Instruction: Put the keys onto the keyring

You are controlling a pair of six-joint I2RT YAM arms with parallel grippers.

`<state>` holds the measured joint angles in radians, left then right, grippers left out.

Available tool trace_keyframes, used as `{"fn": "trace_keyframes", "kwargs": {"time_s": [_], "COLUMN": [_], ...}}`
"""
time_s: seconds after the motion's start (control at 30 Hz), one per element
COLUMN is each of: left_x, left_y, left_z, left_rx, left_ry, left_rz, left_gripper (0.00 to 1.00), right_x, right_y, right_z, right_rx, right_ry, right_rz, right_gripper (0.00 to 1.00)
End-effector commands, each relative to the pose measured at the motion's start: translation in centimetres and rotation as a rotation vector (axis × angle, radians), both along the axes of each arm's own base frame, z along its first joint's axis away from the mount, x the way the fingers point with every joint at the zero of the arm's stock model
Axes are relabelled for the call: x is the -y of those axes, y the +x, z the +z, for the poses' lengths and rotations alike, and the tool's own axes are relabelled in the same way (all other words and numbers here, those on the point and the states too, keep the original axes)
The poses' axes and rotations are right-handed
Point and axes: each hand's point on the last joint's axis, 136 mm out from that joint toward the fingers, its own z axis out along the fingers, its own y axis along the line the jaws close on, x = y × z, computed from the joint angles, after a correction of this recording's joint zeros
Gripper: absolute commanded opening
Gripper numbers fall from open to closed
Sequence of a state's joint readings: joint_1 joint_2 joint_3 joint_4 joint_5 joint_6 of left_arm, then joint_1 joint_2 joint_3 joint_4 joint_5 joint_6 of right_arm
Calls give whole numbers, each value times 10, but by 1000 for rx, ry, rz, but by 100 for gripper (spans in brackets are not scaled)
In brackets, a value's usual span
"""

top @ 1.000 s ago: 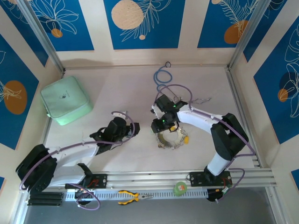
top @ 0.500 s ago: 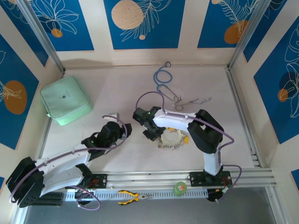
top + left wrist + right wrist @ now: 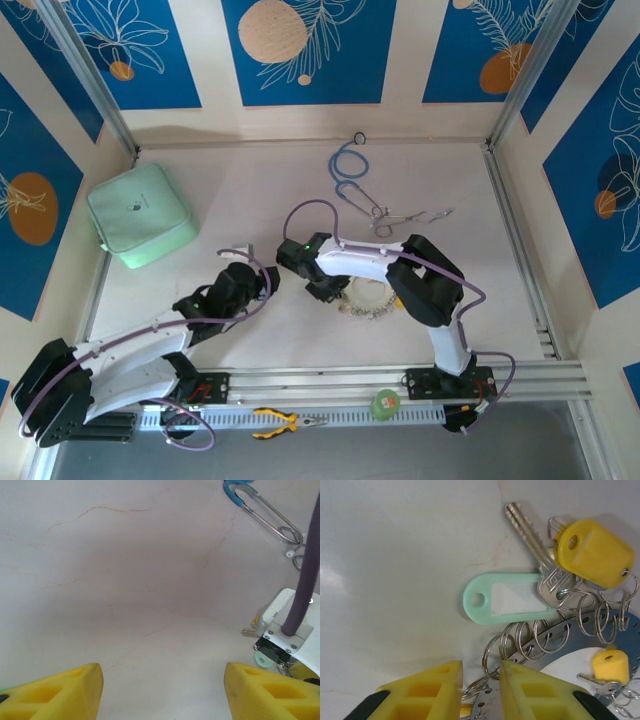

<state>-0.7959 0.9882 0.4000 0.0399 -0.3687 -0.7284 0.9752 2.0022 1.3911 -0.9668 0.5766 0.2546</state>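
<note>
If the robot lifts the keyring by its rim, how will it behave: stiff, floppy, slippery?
The keyring looks like a flat perforated metal plate, so probably stiff. Its keys and tags hang on loose split rings, so they would likely dangle and swing. Smooth metal may slip.

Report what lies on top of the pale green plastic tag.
The head of a silvery metal key lies over the right end of the pale green plastic tag. The rest is bare, its left hole empty. The end under the key head is hidden.
</note>
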Motion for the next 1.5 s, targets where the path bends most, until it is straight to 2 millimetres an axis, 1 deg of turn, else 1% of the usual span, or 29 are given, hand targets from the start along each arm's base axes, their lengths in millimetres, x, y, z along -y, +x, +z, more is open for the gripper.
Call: {"fn": "trace_keyframes", "kwargs": {"time_s": [0.0, 0.23, 0.4, 0.53, 0.67, 0.73, 0.8, 0.87, 0.97, 1.07, 1.17, 1.27, 1.47], "left_x": [-6, -6, -6, -7, -7, -7, -7, -5, -4, -4, -3, -2, 0], "left_y": [2, 2, 2, 2, 3, 3, 4, 4, 4, 4, 5, 5, 5], "left_z": [0, 0, 0, 2, 4, 4, 5, 6, 7, 7, 7, 7, 6], "left_rx": [9, 9, 11, 16, 22, 24, 27, 29, 31, 29, 30, 26, 23], "left_ry": [5, 6, 7, 8, 12, 15, 20, 19, 19, 20, 17, 19, 22], "left_rz": [27, 28, 30, 32, 29, 25, 23, 19, 12, 9, 8, 5, 2], "left_gripper": [65, 65, 64, 64, 64, 64, 64, 64, 64, 64, 64, 63, 63], "right_x": [5, 8, 11, 15, 14, 13, 10, 6, -1, -5, -8, -6, -4], "right_y": [5, 15, 22, 27, 29, 26, 18, 9, -4, -10, -11, -7, -5], "right_z": [3, 2, 1, 10, 24, 28, 31, 30, 29, 32, 34, 31, 17], "right_rx": [33, 73, 98, 129, 154, 141, 98, 37, -72, -155, -220, -249, -290], "right_ry": [-63, -117, -151, -166, -136, -97, -26, 62, 216, 344, 452, 491, 500], "right_rz": [12, 35, 48, 54, 61, 53, 36, 10, -37, -81, -120, -143, -158], "right_gripper": [26, 25, 17, 11, 7, 5, 4, 0, 0, 0, 0, 0, 0]}}
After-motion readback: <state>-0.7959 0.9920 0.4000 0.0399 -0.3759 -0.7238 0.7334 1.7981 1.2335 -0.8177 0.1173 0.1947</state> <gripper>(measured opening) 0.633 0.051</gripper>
